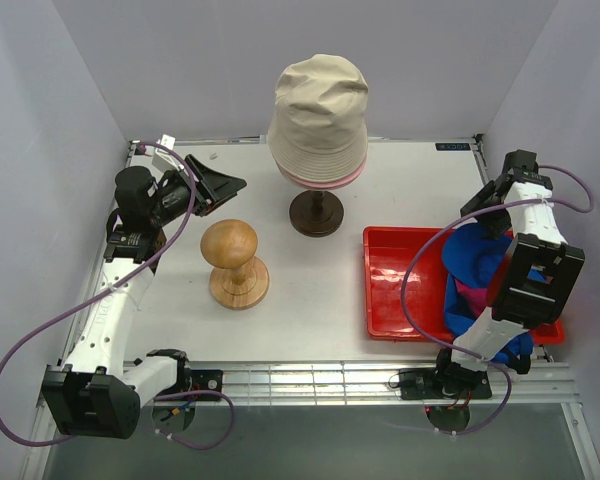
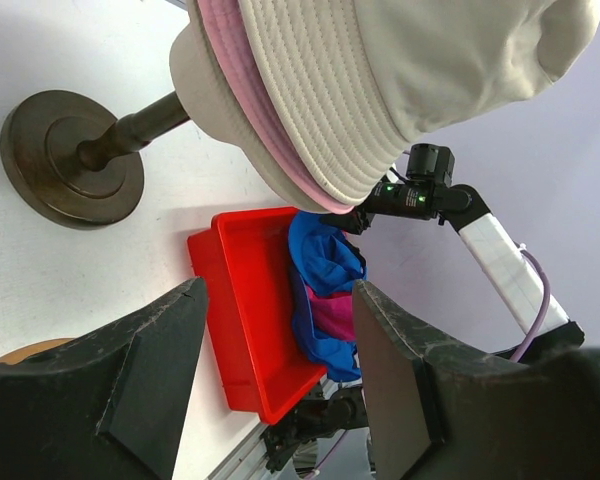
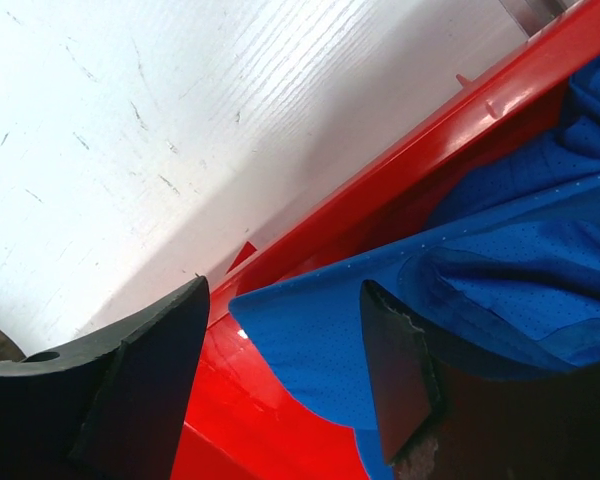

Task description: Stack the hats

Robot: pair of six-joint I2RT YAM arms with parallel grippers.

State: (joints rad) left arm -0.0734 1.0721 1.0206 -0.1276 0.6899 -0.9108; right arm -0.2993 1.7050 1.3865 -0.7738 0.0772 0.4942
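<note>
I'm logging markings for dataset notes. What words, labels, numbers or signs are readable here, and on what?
No text can be read.
Dark label at the far edge of the table: light print, too small to read.
Beige bucket hat, blue cap, red tray: no print visible.

**Non-task items: block, stand, tray, table**

A round-topped wooden hat block is stood upright left of centre on the white table. A dark round-based stand is placed behind it and to its right, well apart. A beige bucket hat is carried on the stand's post. A red tray is set at the table's right side, by the near edge. Pale walls are seen around.
</note>
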